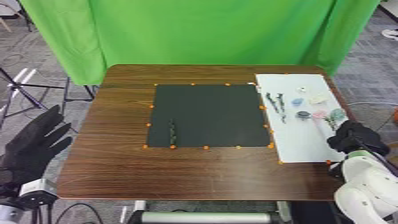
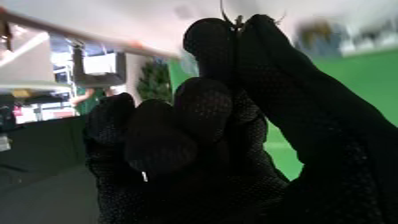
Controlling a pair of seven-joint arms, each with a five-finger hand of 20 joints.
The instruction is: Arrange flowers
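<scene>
Right robot hand: the right robot hand [image 1: 358, 137] is at the right edge of the white board [image 1: 298, 145], just beside the flower pieces nearest that edge. In the right wrist view, the right robot hand [image 2: 213, 112] is closed, its fingers bent in toward the palm. Thumb and a fingertip meet in a pinch on a thin dark stem [image 2: 238, 21], whose fine ends stick out past the tips; what it belongs to, I cannot tell.
Leafy green piece: beyond the bent fingers in the right wrist view, a bushy, dark green piece [image 2: 156, 82]; whether the glove touches it, I cannot tell.
Left robot hand: the left robot hand [image 1: 31, 145] is off the left side of the counter [image 1: 107, 170], open, with fingers spread and nothing in its grasp.
Black mat: the black mat [image 1: 209, 112] lies near the middle of the counter, with one dark green sprig [image 1: 173, 132] on its left part, lengthwise toward the near edge.
White board: to the right of the mat, it carries two slim green stems [image 1: 272, 101] [image 1: 282, 107] side by side on its left part.
Flower heads: a small whitish one [image 1: 303, 89] is farthest back; a light blue one [image 1: 297, 101] and a cream one [image 1: 317, 100] come nearer; then a dark blue-grey one [image 1: 304, 115], a pink one [image 1: 319, 114] and a grey-green one [image 1: 338, 114] in a row.
Orange markers: small orange markers [image 1: 173, 146] sit around the mat's edges.
Backdrop: a green curtain [image 1: 213, 35] hangs behind the counter.
</scene>
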